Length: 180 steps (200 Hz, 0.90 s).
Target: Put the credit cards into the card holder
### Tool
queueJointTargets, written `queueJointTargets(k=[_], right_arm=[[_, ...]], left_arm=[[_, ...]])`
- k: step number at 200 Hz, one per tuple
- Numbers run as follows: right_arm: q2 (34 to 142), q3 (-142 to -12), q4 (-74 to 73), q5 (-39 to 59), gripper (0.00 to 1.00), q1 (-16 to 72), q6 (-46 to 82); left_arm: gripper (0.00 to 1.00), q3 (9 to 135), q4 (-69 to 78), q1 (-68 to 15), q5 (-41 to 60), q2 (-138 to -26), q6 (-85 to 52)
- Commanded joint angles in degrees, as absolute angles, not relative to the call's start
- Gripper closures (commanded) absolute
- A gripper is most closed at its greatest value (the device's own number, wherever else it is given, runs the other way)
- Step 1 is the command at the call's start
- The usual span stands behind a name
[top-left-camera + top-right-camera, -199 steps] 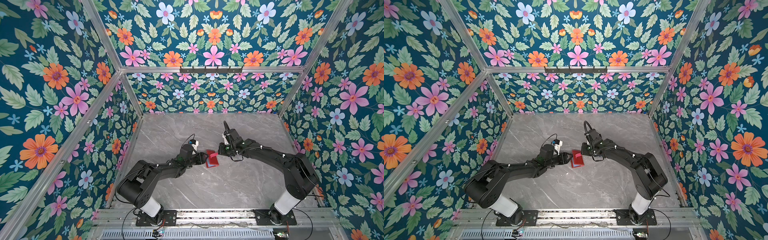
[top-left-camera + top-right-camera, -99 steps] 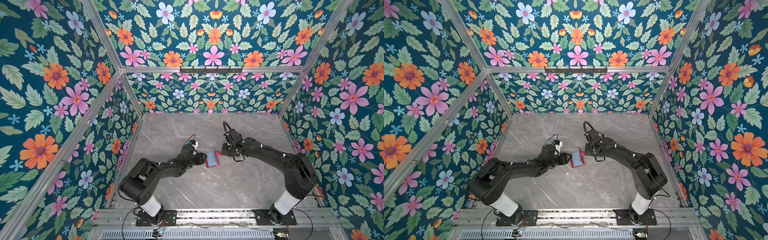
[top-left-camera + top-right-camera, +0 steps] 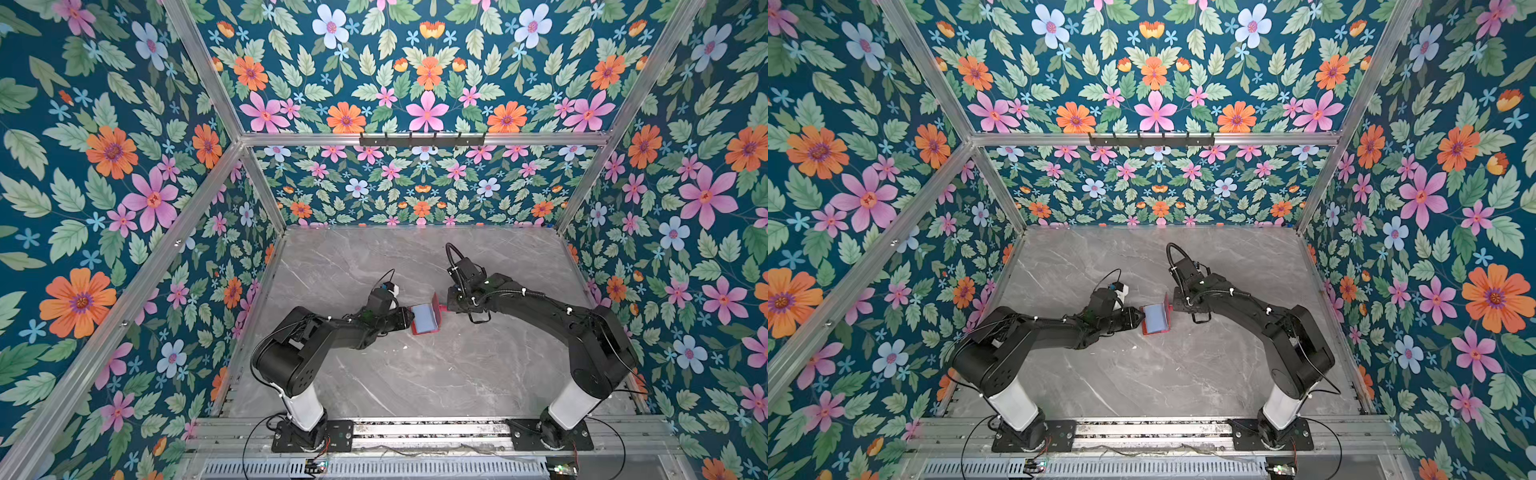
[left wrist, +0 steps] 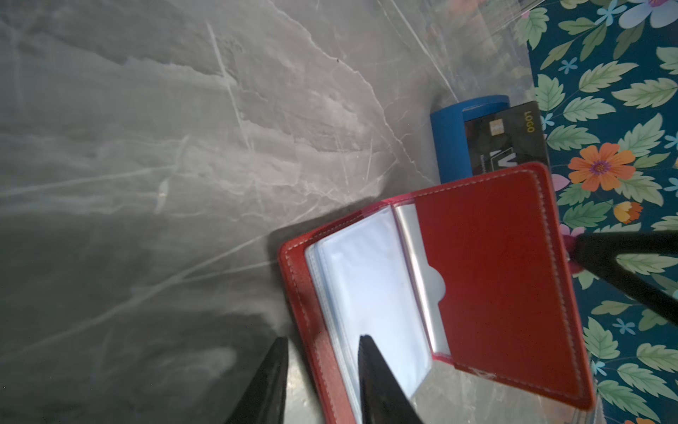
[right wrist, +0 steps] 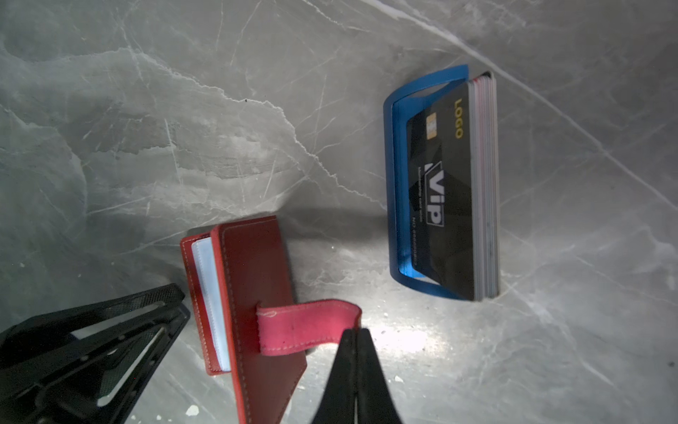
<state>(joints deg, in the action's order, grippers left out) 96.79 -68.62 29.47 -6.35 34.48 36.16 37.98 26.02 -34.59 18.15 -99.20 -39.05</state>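
Observation:
The card holder (image 3: 426, 318), a red wallet, lies open in mid-table in both top views, its bluish sleeves (image 3: 1156, 316) showing. My right gripper (image 5: 355, 332) is shut on its pink strap (image 5: 308, 326) and holds one cover (image 4: 491, 271) raised. My left gripper (image 4: 323, 339) stands open around the other cover's edge, with one finger (image 4: 370, 367) over the sleeves and the other on the table side, a gap showing. The credit cards (image 5: 445, 183), a black VIP card in front, stand in a small blue stand (image 5: 394, 176) just beyond the wallet. Both top views hide them.
The grey marble tabletop (image 3: 415, 382) is walled by floral panels on three sides. An aluminium rail (image 3: 415, 430) with both arm bases runs along the front. The floral wall (image 4: 623, 110) lies close behind the blue stand in the left wrist view.
The wallet's cover has been pulled up and open by the strap, baring the bluish sleeves. My left gripper's fingers have narrowed around the lower cover.

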Motion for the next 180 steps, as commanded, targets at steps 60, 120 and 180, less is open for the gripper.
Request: queueJointTargets(k=[60, 120, 180], right_arm=[[97.7, -69.0, 30.6, -7.7, 1.0, 34.5, 36.3], [96.5, -68.1, 29.5, -6.4, 1.0, 34.5, 36.4], [93.3, -65.9, 23.7, 1.7, 1.0, 34.6, 36.0]], left_arm=[[0.82, 39.6, 26.7, -34.7, 20.6, -102.5, -41.2], [1.0, 40.1, 26.4, -34.7, 21.5, -100.3, -40.3], [1.0, 40.8, 20.4, -34.6, 18.9, -94.2, -36.8]])
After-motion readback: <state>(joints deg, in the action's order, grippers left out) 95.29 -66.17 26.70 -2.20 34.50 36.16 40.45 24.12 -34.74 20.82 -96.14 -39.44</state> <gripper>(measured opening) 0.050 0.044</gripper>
